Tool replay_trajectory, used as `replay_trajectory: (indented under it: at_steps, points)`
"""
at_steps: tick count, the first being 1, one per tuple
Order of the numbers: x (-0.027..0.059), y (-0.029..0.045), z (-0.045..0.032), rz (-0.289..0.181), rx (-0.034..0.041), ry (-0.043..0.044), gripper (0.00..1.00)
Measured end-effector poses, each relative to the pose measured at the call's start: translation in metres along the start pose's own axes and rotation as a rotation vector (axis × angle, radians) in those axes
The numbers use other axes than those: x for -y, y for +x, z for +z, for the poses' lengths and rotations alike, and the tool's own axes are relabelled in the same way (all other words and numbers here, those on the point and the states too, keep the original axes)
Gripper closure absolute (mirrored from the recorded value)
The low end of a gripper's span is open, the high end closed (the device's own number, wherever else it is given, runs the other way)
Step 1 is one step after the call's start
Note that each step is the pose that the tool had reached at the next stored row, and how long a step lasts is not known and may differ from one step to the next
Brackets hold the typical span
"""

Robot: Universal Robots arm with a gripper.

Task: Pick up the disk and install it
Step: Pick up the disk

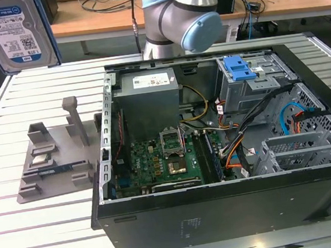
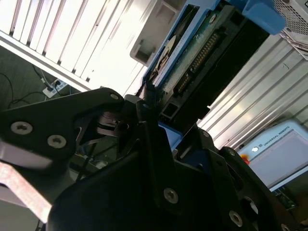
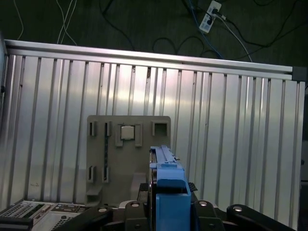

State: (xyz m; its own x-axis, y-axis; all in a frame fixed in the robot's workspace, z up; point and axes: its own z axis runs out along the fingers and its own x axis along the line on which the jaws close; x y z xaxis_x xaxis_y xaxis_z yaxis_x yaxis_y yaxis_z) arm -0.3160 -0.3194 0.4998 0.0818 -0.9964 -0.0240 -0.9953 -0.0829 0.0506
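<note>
The disk (image 1: pixel 15 30) hangs high at the exterior view's left, a silver drive with a blue-and-white label and a blue carrier frame, above the slatted table. In the first wrist view the disk (image 3: pixel 167 187) shows edge-on, upright, with my gripper (image 3: pixel 168 214) shut on it over the grey holder plate (image 3: pixel 127 159). The second wrist view shows the disk's (image 2: pixel 202 53) circuit-board side clamped between the black fingers (image 2: pixel 144 108). The open computer case (image 1: pixel 107 167) lies on its side towards the exterior view's right.
A grey holder (image 1: pixel 54 156) with upright posts and a small chip stands on the table beside the case. Inside the case are a grey power supply box (image 1: pixel 150 95), a motherboard (image 1: pixel 164 160), cables and a drive cage with a blue bracket (image 1: pixel 240 66). The arm's base (image 1: pixel 179 16) rises behind the case.
</note>
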Motion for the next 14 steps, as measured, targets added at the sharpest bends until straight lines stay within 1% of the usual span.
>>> replay_trajectory:
  at_steps: [9, 10, 11, 13, 14]
  points:
    - [0.0120, 0.0097, -0.0008, 0.000, 0.0000, 0.0001, 0.63]
    - [0.0161, 0.0140, -0.0011, 0.000, 0.0000, 0.0000, 0.63]
    - [0.0202, 0.0167, -0.0013, 0.000, 0.0001, -0.0004, 0.63]
    - [0.0269, 0.0195, -0.0017, 0.000, 0.0001, -0.0013, 0.63]
    - [0.0325, 0.0215, -0.0019, 0.000, 0.0002, -0.0019, 0.63]
